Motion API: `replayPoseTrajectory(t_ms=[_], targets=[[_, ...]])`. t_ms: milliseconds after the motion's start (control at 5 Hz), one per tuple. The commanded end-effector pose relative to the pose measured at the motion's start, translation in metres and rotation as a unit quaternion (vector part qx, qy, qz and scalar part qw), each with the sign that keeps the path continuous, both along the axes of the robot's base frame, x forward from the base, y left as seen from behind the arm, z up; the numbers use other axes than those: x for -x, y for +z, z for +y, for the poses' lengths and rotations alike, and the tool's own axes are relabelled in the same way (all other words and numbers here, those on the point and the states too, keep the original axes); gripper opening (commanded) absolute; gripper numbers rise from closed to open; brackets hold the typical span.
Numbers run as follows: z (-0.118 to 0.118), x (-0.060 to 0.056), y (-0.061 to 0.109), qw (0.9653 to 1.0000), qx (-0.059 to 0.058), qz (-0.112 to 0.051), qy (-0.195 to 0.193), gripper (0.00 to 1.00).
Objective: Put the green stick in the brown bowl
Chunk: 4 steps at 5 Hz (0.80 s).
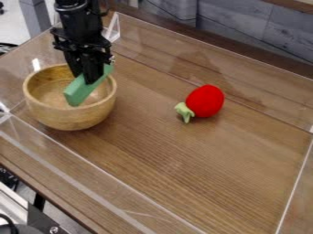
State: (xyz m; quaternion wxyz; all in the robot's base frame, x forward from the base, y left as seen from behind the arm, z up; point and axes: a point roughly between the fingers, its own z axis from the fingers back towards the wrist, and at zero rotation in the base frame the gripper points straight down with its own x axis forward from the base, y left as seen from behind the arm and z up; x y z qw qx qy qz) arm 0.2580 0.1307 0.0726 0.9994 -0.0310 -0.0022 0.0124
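Note:
The green stick (80, 89) is a flat light-green bar, tilted, with its lower end down inside the brown bowl (49, 114). That bowl is round, light wood with a thick rim, and sits at the left of the table. My black gripper (91, 71) points straight down over the bowl's right half and is shut on the stick's upper end. The stick's top sticks out past the fingers on the right.
A red strawberry-like toy (204, 101) with a small green stem lies right of centre on the wooden tabletop. A clear plastic wall (146, 203) rims the work area along the front, left and right edges.

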Motion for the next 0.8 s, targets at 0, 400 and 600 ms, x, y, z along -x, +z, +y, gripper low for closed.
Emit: replayPoseTrajectory(t_ms=[0, 400, 600], targets=[[0.0035, -0.0088, 0.0075, 0.9998, -0.011, -0.017, -0.002, 0.0], [0.0083, -0.0082, 0.0038, 0.9998, -0.011, -0.013, 0.004, 0.0], [0.0113, -0.0059, 0.0031, 0.9998, -0.011, -0.011, 0.008, 0.0]])
